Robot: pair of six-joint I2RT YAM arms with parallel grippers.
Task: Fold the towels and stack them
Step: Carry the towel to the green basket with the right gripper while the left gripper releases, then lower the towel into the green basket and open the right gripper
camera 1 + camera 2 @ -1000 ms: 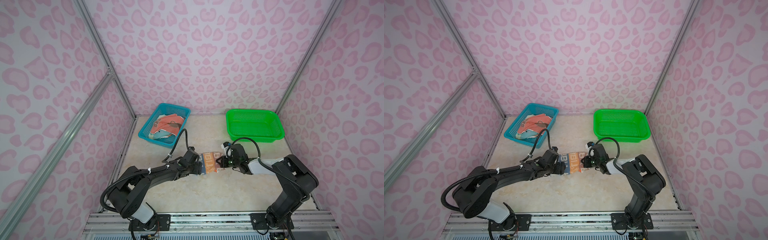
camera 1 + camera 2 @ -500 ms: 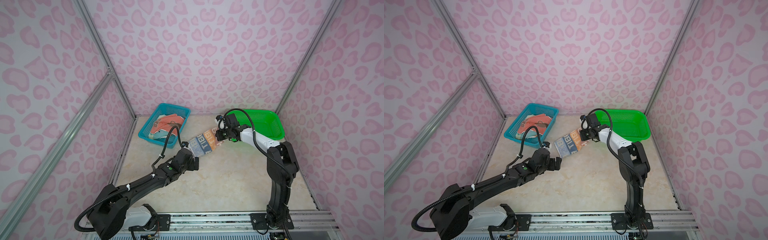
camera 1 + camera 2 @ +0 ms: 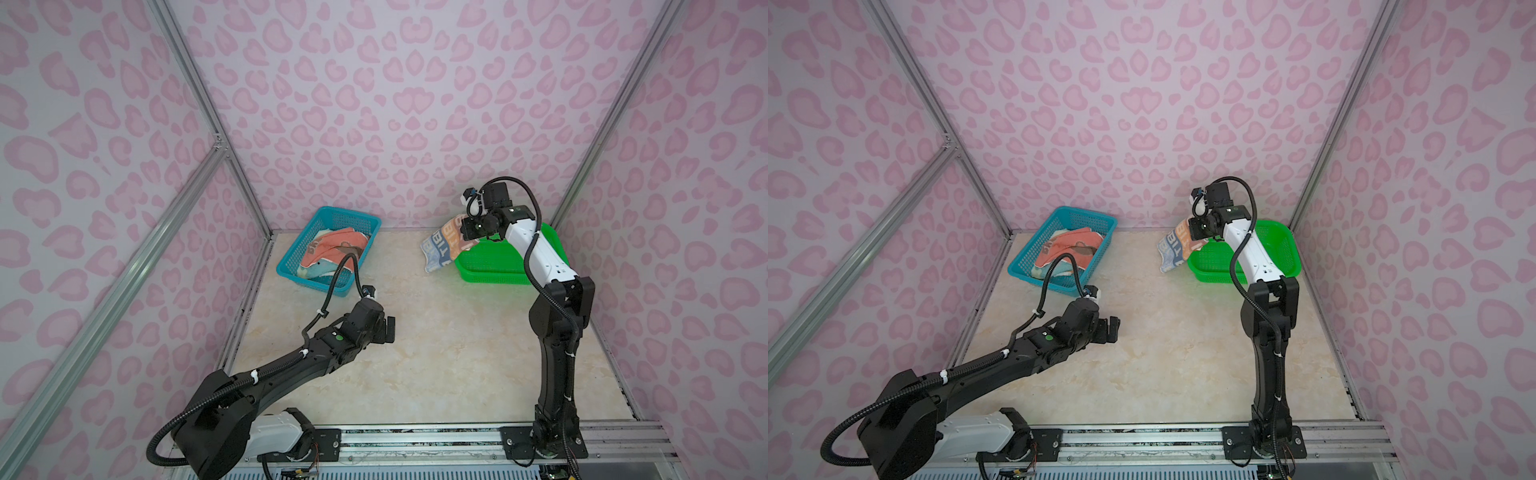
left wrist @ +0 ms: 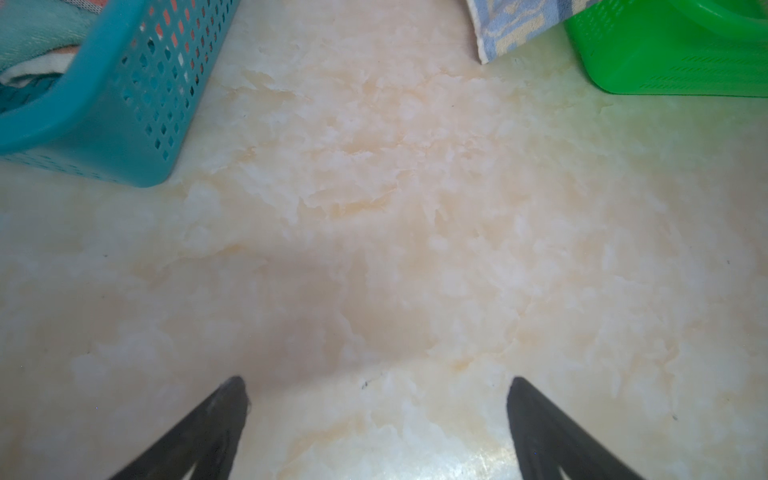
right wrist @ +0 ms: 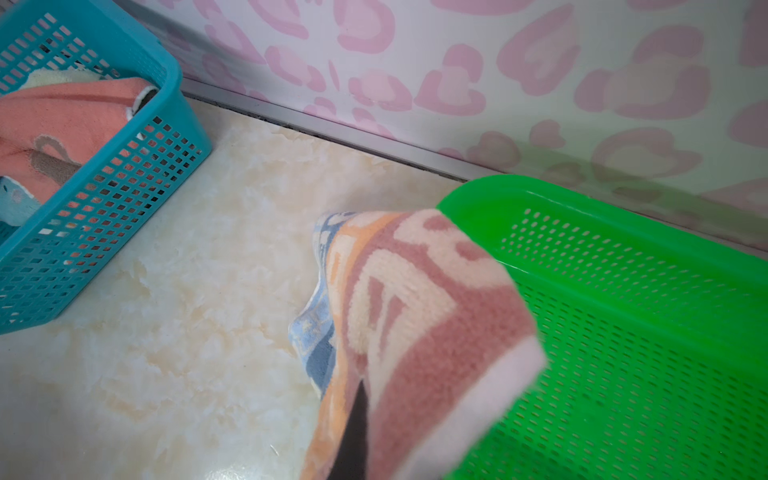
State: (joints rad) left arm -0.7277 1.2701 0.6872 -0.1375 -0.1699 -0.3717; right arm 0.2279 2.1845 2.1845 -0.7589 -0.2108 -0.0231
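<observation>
Grippers: 2.
1. Right gripper (image 3: pixel 468 233): jaws pinched together on the upper edge of the striped towel (image 3: pixel 440 246), raised above the table.
2. Left gripper (image 4: pixel 376 386): jaws spread wide, holding nothing and touching nothing, low over the bare marble-look tabletop (image 3: pixel 436 353).

Towels: 1 held. The striped blue, orange and pink cloth with letters hangs folded from the right jaws at the left end of the green basket (image 3: pixel 490 272). Its lower corner is clear of the table and its upper part is over the basket's rim.

Towels in a heap: at least 2. A coral towel (image 3: pixel 337 246) lies on a light-blue-and-cream towel (image 5: pixel 12 203). Any further count cannot be told.

Baskets: 2, well apart along the back wall. The blue basket (image 3: pixel 308 279) holds the heap.
</observation>
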